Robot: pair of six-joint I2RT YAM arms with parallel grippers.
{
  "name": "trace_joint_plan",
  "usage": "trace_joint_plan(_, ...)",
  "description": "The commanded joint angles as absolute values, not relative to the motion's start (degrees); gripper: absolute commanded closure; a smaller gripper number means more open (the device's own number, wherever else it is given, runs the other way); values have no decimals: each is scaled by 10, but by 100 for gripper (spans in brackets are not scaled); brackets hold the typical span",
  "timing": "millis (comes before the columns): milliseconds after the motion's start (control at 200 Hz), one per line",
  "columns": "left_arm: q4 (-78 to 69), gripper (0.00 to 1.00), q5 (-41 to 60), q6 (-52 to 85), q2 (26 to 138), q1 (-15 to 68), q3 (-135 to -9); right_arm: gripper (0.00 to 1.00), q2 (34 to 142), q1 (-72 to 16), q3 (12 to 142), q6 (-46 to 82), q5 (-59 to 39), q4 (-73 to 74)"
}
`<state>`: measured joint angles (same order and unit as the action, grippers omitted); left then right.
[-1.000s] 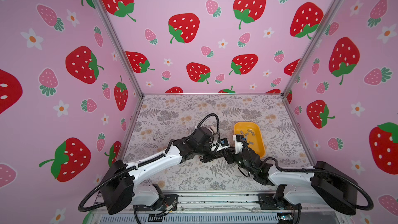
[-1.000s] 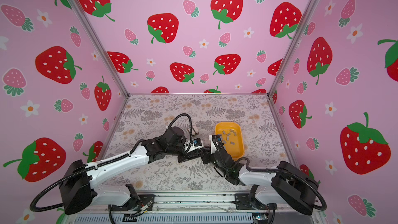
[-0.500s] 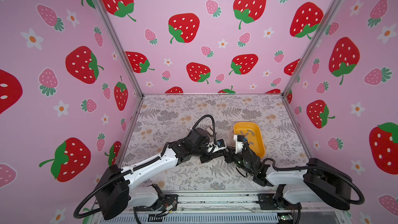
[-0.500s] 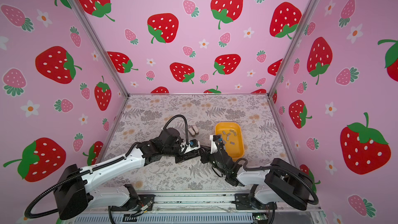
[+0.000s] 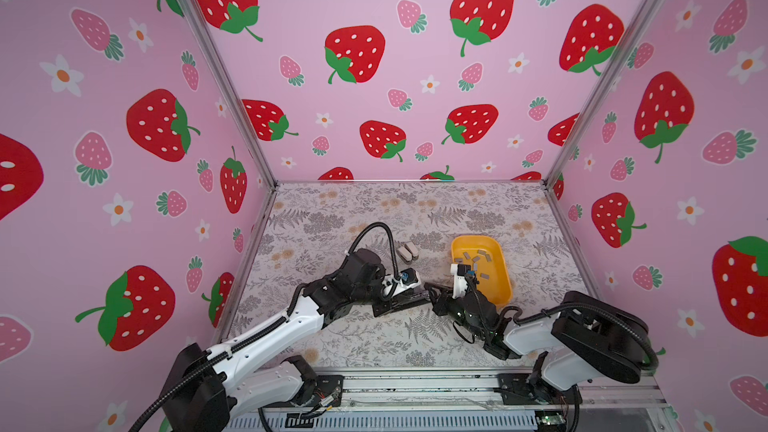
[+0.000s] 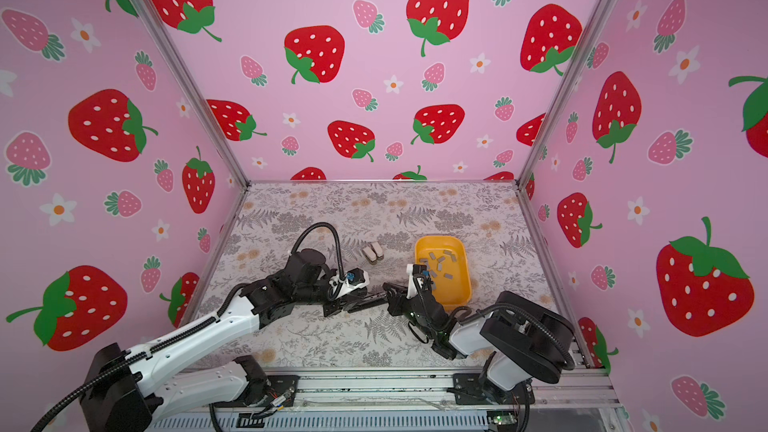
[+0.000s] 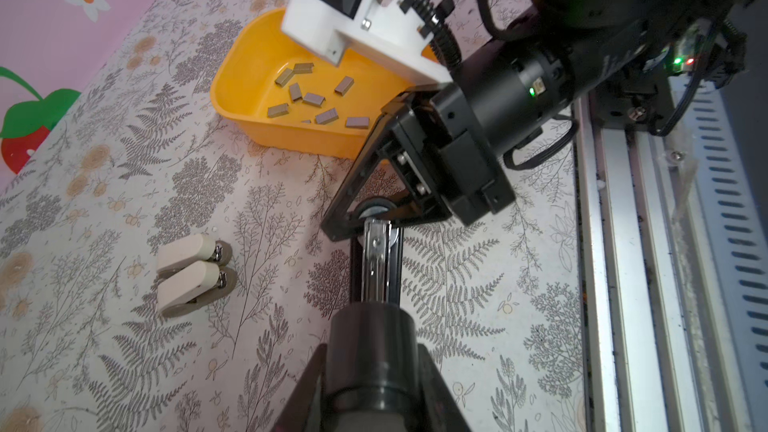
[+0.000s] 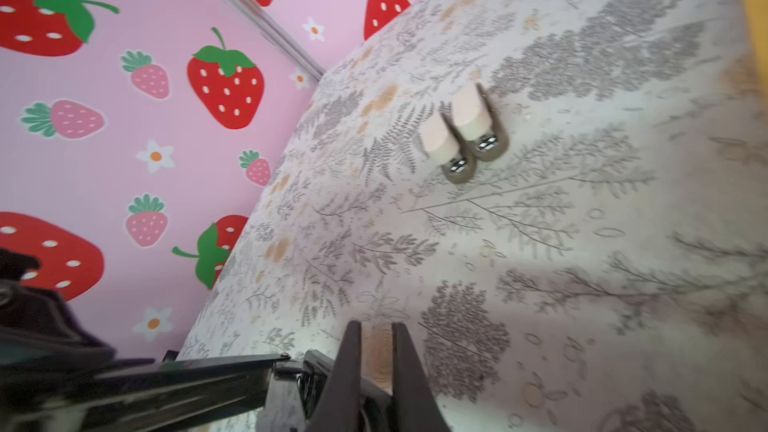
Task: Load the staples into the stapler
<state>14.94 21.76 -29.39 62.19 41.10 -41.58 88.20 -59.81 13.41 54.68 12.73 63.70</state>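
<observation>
My left gripper is shut on the rear of a black stapler, held low over the mat. The stapler's shiny metal rail points at my right gripper, whose jaws are close to the stapler's front end. In the right wrist view my right gripper shows only a narrow gap at the tips, and the stapler's black arm runs off to one side. Both top views show the two grippers meeting at the stapler. The staples lie loose in the yellow tray.
The yellow tray stands just right of and behind my right gripper. Two small beige staplers lie side by side behind my left arm. The metal frame rail runs along the front edge.
My right gripper's jaws are still close to the stapler's front end. My left arm has drawn back slightly to the front left, uncovering the two beige staplers.
</observation>
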Motion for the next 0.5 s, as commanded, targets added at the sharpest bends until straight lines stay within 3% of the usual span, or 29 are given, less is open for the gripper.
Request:
trace_joint_plan(0,81,100,299,-299,585,404,-430,100,920,-592,113,522,207,508)
trace_joint_plan(135,81,100,312,-304,590,399,-428,100,910,-592,118,510,193,510)
trace_joint_plan(365,129,100,301,-335,660,401,-465,67,846,-594,137,480,179,464)
trace_joint_plan(495,163,100,286,-356,706,408,-495,62,812,-593,145,471,185,438)
